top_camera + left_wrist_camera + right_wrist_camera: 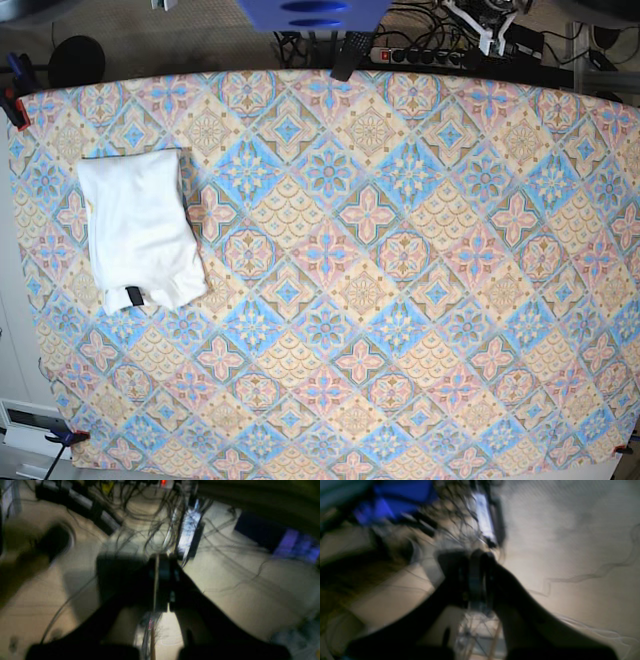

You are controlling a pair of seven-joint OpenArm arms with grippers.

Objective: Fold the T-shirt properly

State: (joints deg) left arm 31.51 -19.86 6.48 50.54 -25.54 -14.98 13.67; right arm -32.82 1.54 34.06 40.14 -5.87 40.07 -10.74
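The T-shirt (pixel 140 228) lies folded into a compact white rectangle at the left of the table in the base view. Its plain side is up and a small black tag (pixel 133 296) shows near its front edge. Neither arm shows in the base view. In the blurred left wrist view my left gripper (pixel 160 565) has its dark fingers closed together with nothing between them, over a floor with cables. In the blurred right wrist view my right gripper (pixel 477 562) is likewise closed and empty. The shirt shows in neither wrist view.
A patterned tablecloth (pixel 380 280) covers the whole table, held by clamps at the left corners (pixel 12 100). Behind the far edge are a power strip (pixel 420 57), tangled cables, a blue object (pixel 312 12) and a black round base (pixel 75 60).
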